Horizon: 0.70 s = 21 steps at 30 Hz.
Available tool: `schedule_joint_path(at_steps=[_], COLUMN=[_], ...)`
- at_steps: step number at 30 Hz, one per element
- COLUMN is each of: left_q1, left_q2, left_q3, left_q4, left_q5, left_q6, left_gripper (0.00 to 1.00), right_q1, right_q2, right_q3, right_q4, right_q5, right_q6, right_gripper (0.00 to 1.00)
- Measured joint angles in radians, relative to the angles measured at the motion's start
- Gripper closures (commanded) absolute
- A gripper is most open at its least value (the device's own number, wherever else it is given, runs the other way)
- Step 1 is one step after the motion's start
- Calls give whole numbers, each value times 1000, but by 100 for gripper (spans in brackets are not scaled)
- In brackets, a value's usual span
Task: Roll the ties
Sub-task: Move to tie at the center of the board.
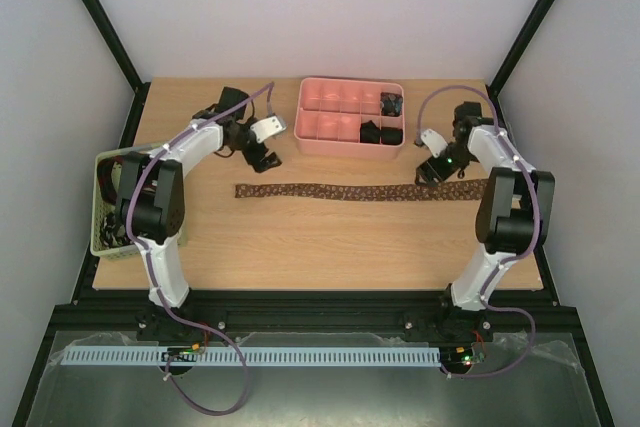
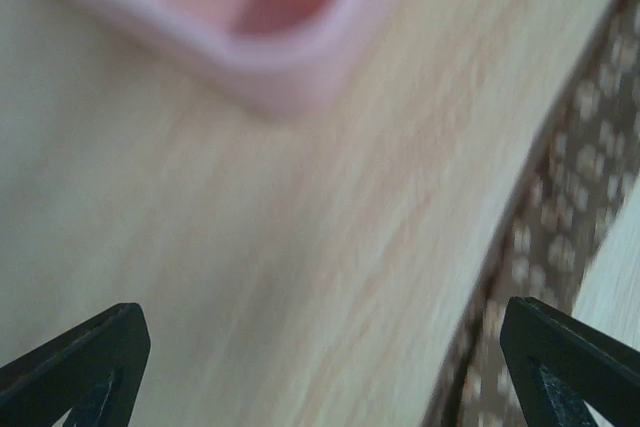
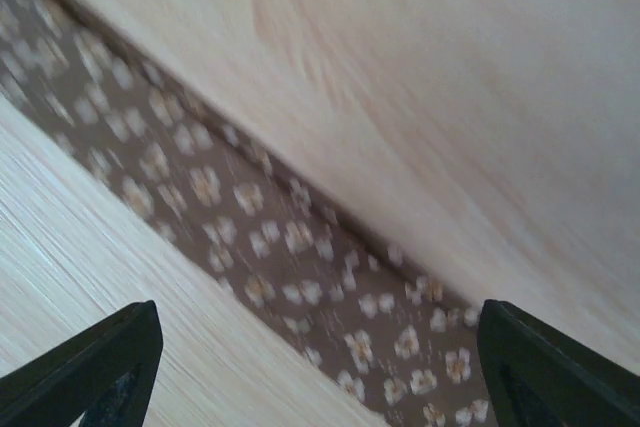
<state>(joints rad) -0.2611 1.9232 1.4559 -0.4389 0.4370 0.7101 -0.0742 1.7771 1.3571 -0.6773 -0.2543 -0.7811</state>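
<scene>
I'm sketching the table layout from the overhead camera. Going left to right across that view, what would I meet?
Green basket → left gripper → pink tray → right gripper. The brown tie stretches across too much of the width to place.

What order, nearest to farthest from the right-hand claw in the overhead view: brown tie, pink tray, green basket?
1. Brown tie, directly under the right gripper.
2. Pink tray, toward the back, to its left.
3. Green basket, far across at the left edge.
</scene>
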Motion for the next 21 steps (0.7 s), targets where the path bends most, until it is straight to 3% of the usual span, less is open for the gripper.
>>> schedule_joint_path(at_steps=[6,17,21], left_q1=[27,-7,-25], left_q2=[33,80,98], left_q3=[-26,-83,-101], left_q4=[-206,-220,-188], left_q5=[-32,-90,-123], left_q6=[216,345,367], left_gripper=[4,13,31], right_q1=[-90,-85,-85], right_q2=[78,234,238], right_q3=[-33,54,46], right_q4=[-72,-65,-55], right_q5=[69,90,114], right_q6=[-225,-447,-489], right_gripper=[18,33,44])
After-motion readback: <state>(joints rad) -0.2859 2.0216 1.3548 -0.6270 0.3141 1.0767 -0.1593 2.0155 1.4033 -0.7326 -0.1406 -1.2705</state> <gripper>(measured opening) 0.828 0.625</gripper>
